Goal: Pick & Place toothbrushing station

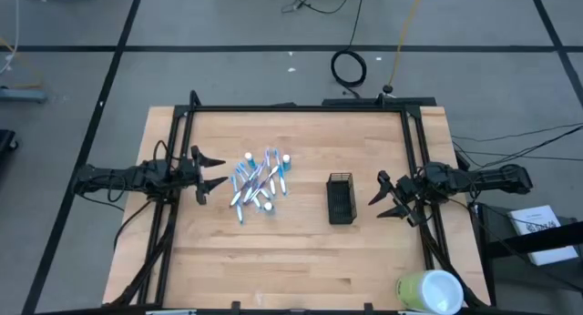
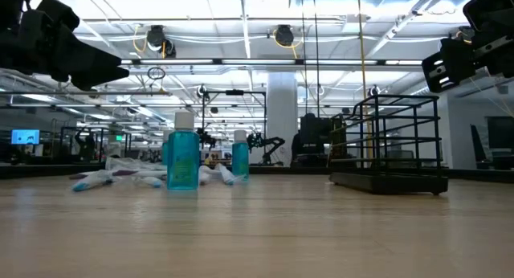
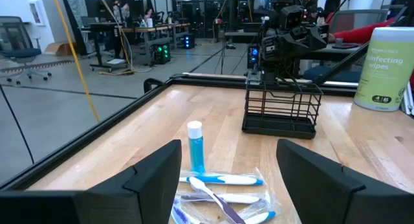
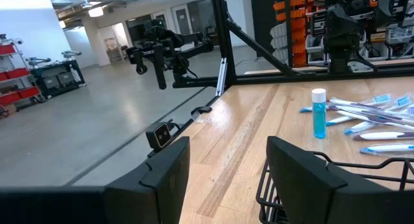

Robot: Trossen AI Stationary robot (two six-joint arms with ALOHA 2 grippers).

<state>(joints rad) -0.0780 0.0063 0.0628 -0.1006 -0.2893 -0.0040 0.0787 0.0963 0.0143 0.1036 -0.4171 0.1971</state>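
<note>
Across the tabletop (image 1: 301, 251) in the high view, the toothbrushes (image 1: 250, 183) and small tubes are seen scattered in one loose pile left of centre, while the wire-mesh holder (image 1: 341, 198) stands apart to the right of centre. The left gripper (image 1: 208, 172) hovers just left of the pile, jaws apart, nothing held. The right gripper (image 1: 390, 197) hovers near the holder's right side, jaws likewise apart and empty. A yellow-green and white cylinder (image 1: 428, 290) lies at the near right edge, well apart from the rest.

From the low view, one blue white-capped tube is seen standing upright in front of the flat-lying brushes and another at their right end; the holder (image 2: 391, 145) rests upright on the wood. Both grippers are held clear above the surface.

From the left wrist view, the pile lies directly between and beyond the spread fingers (image 3: 152, 175), with one tube (image 3: 195, 146) upright. This alignment is judged to need a move over the pile and a downward tilt before a descent onto an item.

From the right wrist view, the holder's rim (image 4: 336, 169) is seen just beside the far finger (image 4: 297, 179), the pile farther off.

No item is yet in the holder; the task is judged to be at its start.
</note>
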